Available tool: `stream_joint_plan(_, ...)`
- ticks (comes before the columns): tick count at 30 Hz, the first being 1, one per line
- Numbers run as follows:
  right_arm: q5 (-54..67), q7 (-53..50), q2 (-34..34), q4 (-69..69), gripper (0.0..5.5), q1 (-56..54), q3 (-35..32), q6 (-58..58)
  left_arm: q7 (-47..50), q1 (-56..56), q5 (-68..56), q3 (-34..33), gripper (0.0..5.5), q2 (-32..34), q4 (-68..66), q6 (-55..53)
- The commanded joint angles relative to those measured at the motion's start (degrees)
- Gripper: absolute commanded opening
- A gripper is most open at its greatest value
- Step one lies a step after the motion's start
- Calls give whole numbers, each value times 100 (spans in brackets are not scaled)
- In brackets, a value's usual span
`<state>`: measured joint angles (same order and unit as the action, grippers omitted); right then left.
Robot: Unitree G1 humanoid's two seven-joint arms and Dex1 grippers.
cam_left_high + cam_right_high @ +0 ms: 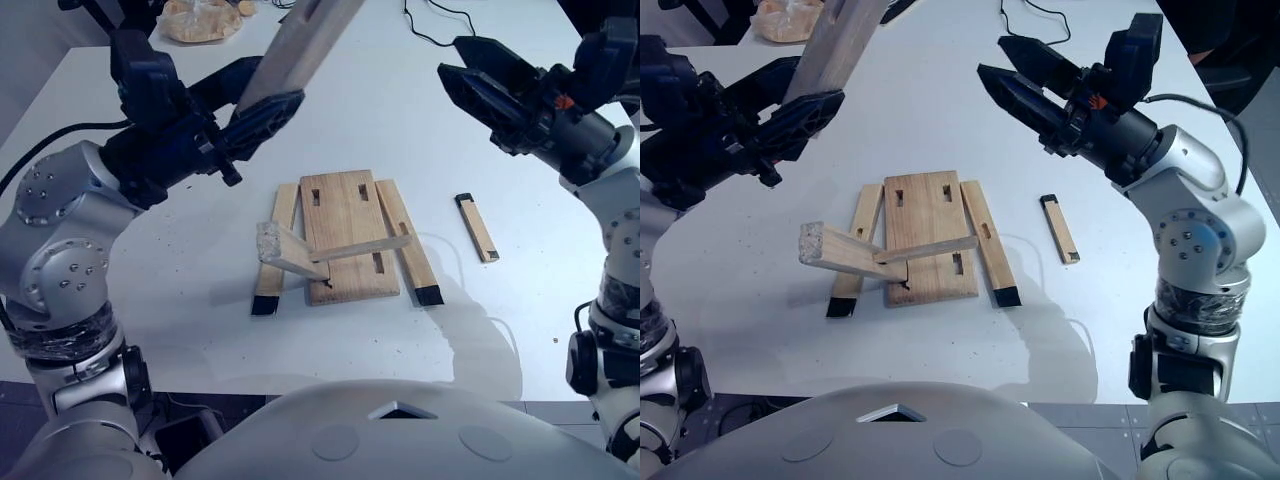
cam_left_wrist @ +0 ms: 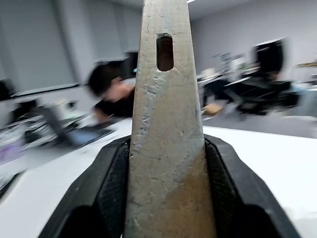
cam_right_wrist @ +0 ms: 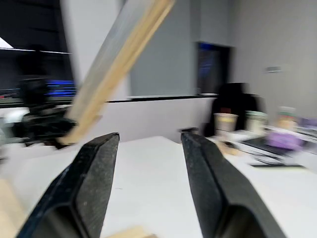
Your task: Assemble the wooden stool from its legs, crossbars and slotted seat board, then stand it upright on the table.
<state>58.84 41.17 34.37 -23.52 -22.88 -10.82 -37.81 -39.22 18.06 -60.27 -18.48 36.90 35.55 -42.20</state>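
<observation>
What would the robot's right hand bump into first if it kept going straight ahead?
Probably the wooden leg held up by the left hand. The open right hand aims across toward it, above the table, though it might just slip past.

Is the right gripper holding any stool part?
No, the right gripper stands open above the table, with nothing but empty air in its gap.

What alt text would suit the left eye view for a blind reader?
The left claw holds a slotted wooden leg raised above a white table, where the seat board and other stool pieces lie. The right claw hovers open and empty.
</observation>
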Motion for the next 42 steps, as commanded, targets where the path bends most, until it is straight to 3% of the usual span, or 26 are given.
stream_joint_plan(1,645,78,106,69,256,-346,-30,-528,-7,116,-1039,-22,199,241,101,-350)
stream_joint_plan(7,1035,547,272,62,322,-592,51,-872,147,228,-1653,96,199,387,75,-422)
stream_joint_plan(29,1841,696,351,341,322,-1393,-160,-1283,-348,-63,-1367,430,199,718,136,-297)
stream_joint_plan(36,2119,884,416,284,217,-1318,-185,-1382,-707,-239,-1362,446,199,876,98,-338)
stream_joint_plan(42,2285,1052,438,243,200,-1315,-145,-1469,-1148,-74,-1254,718,199,917,-60,-364)
